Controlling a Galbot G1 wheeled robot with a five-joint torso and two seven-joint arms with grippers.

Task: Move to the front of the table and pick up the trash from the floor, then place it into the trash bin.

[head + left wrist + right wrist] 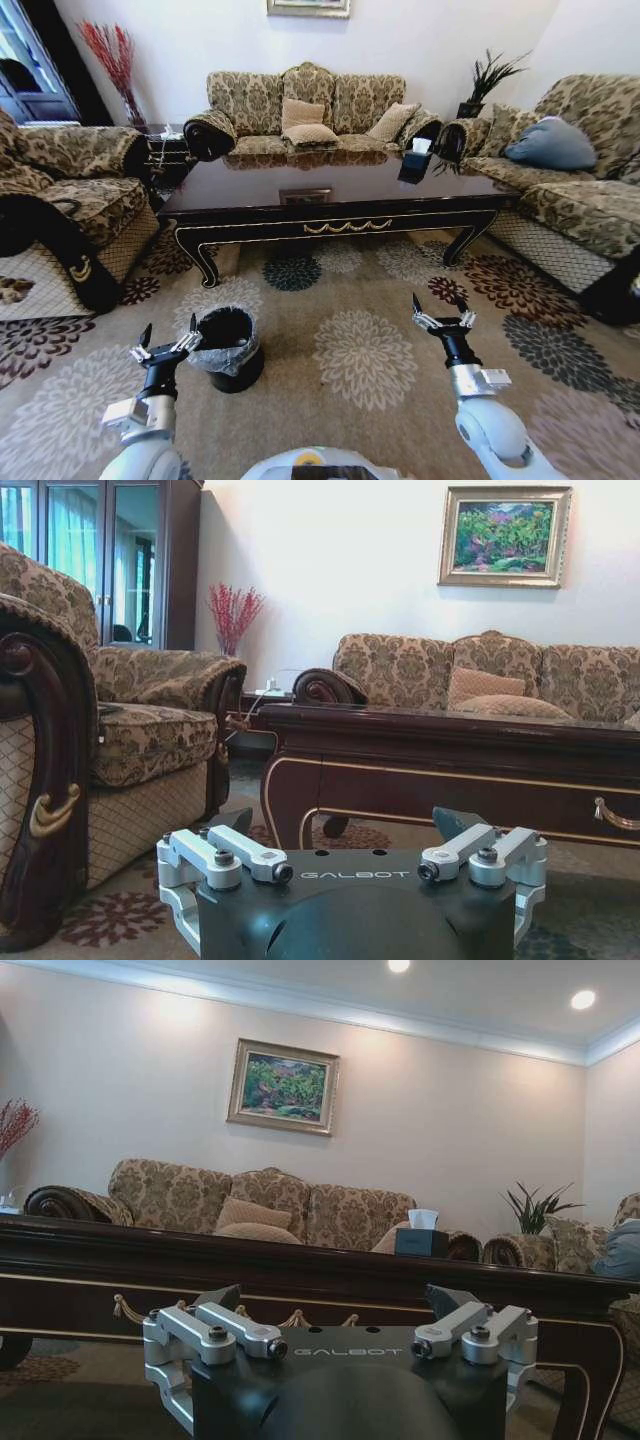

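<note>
The left hand [167, 338] and right hand [440, 307] are held low over the floral carpet [365, 355], fingers spread apart, empty. The small round black trash bin lined with grey plastic [226, 346] stands just beside the left hand. Beyond lies the long glossy dark wooden surface [330, 190], ringed by patterned sofas [310, 110]. A framed landscape painting [282, 1086] is seen on the wall from the wrists.

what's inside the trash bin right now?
The trash bin by the left gripper holds a crinkled grey plastic liner folded over its rim. The interior looks dark; its bottom is in shadow, so any trash there can't be confirmed.
</note>
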